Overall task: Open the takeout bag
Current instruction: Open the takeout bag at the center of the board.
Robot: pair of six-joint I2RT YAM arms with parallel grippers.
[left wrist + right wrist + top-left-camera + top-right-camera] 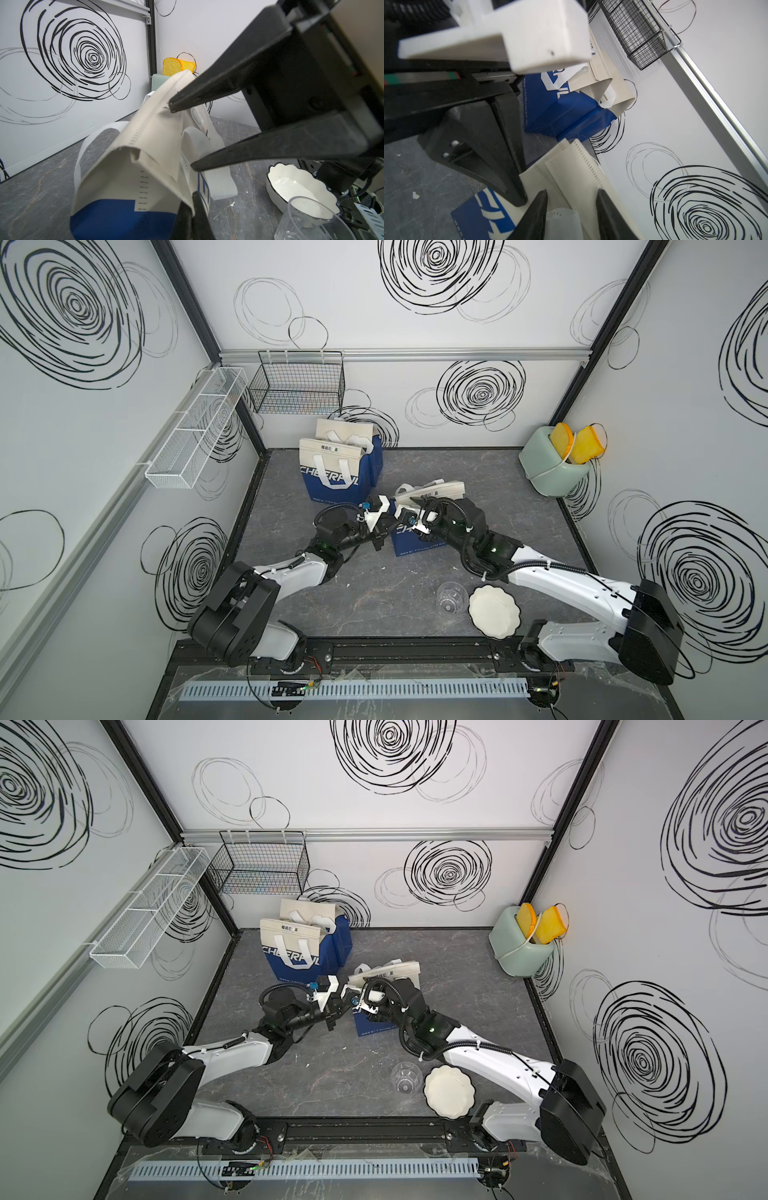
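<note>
The takeout bag (409, 545), blue below and cream above, stands mid-table between my two arms, its cream top folded over. My left gripper (189, 197) is shut on the bag's near cream edge (145, 155), and both top views show it at the bag's left side (379, 541) (331, 1021). My right gripper (572, 197) is open with its fingers astride the folded cream top (571, 172). From above it sits over the bag's top (409, 506). One white handle strap (205, 149) hangs loose beside the fold.
Two more blue and cream bags (332, 472) stand at the back left. A green bucket with yellow bread-slice shapes (552, 464) sits at the back right. A white scalloped plate (494, 612) and a clear cup (451, 597) lie near the front. Wire baskets (297, 383) hang on the walls.
</note>
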